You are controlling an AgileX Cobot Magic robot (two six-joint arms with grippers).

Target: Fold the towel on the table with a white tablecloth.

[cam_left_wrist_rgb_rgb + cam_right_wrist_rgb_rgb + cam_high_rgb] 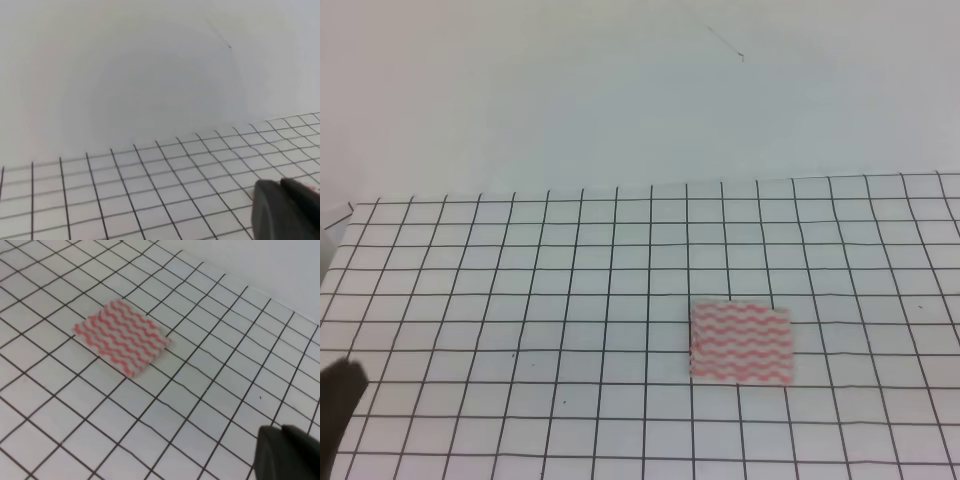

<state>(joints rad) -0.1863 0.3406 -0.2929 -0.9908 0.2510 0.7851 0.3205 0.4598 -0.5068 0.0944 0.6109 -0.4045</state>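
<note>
towel, a small pink-and-white wavy-striped rectangular cloth (741,342) (122,336), lies flat on the white black-gridded tablecloth (520,300) covering the table, well ahead of the dark right gripper (287,455) and touching neither. only a dark edge of the left gripper (285,210) shows; can't tell how either's jaws stand.

Plain pale wall (620,90) fills upper part of exterior high view, behind far edge of gridded surface. Thin dark hairline mark (725,45) on wall, upper right of centre, ending in small dark speck. Same wall (125,75) fills most of left wrist view, softly shaded, with 1 small dark speck (229,47) at upper right. Strip of wall (280,265) also visible at top right of right wrist view. Small pale object (335,213) at left edge, too cut off to identify.
</note>
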